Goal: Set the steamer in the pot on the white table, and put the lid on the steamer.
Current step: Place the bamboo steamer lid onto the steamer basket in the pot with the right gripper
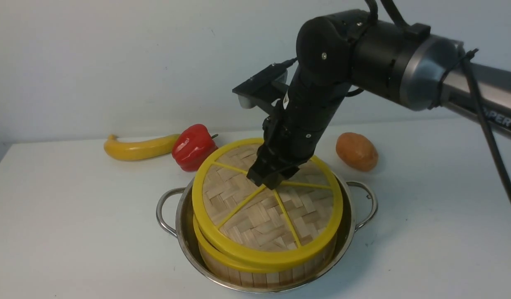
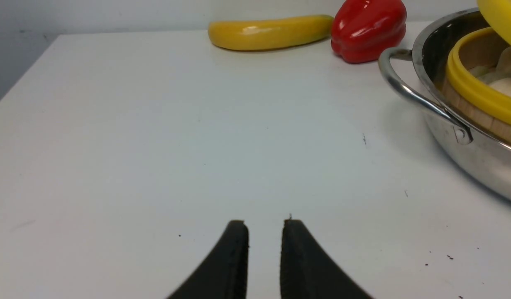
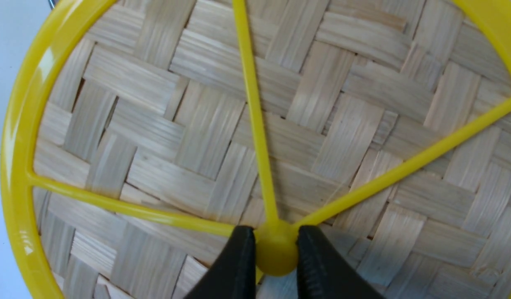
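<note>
Black left gripper low over the white table, jaws narrowly parted and empty, steel pot nearby holding the steamer, woven lid askew on top, right gripper pinched tight on its yellow centre knob, red pepper, banana and orange-brown potato behind.

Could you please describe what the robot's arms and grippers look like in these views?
The right arm has rounded glossy black joint housings, a silver-grey band and a grey tube with white lettering, partly cut off. Black cables run along it, and a black camera bracket sits at the wrist. Both the right gripper and left gripper have tapered matte black fingers.
</note>
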Controlling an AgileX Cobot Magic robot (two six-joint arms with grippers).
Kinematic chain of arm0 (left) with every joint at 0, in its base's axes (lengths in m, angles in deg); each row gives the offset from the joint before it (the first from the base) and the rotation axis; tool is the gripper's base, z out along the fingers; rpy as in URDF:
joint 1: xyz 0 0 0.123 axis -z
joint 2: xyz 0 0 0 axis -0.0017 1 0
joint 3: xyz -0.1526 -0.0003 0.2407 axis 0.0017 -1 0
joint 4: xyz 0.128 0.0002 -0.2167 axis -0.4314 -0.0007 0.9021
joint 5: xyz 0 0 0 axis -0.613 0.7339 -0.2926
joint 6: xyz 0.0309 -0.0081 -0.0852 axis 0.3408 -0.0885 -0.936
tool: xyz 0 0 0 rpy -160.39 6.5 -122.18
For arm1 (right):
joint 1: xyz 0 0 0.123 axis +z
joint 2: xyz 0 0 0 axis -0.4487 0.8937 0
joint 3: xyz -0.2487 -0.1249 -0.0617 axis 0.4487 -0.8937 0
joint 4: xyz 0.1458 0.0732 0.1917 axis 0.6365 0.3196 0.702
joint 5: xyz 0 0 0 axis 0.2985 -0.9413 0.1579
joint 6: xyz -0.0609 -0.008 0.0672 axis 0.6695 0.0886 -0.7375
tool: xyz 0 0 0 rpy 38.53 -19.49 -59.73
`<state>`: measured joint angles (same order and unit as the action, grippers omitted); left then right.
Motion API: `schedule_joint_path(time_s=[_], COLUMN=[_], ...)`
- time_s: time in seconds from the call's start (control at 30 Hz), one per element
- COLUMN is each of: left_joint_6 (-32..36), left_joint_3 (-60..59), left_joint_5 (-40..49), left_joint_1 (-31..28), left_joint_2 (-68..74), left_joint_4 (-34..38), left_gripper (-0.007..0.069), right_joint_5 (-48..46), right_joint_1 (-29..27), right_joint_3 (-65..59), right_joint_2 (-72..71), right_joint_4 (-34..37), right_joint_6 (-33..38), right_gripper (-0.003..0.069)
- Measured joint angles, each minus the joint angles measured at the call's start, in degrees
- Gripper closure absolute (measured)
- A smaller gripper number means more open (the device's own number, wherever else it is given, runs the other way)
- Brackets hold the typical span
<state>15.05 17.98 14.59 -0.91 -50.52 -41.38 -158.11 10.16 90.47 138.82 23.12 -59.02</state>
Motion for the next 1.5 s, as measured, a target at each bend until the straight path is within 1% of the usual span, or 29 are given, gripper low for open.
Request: schedule_joint_path(time_s=[0.27,0.63,0.87,0.97,1.2,1.37,1.5], left_joint_6=[0.0,0.0,0.0,0.0,0.0,0.0,0.0], left_joint_3=[0.0,0.0,0.0,0.0,0.0,0.0,0.0], left_joint_5=[0.0,0.0,0.0,0.0,0.0,0.0,0.0], left_joint_1=[0.0,0.0,0.0,0.0,0.0,0.0,0.0], left_joint_2=[0.0,0.0,0.0,0.0,0.0,0.0,0.0], left_joint_4=[0.0,0.0,0.0,0.0,0.0,0.0,0.0], left_gripper=[0.0508,0.0508,0.0508,0.0508,0.0508,0.0508,0.0508], right_joint_5=[0.36,1.47,6.26,6.89,6.12,6.12,3.71], right_joint_1=[0.0,0.0,0.0,0.0,0.0,0.0,0.0], right_joint_3=[0.0,0.06,0.06,0.11,0.11,0.11,0.31], right_joint_2=[0.0,2.23,2.49,2.49,2.49,2.49,2.49], right_joint_4=[2.04,2.06,2.06,2.06,2.06,0.09,-1.47], right_joint_6=[1.5,3.14,4.28,4.33,4.44,4.44,4.44], right_gripper=[0.055,0.055,0.055,0.055,0.055,0.055,0.055])
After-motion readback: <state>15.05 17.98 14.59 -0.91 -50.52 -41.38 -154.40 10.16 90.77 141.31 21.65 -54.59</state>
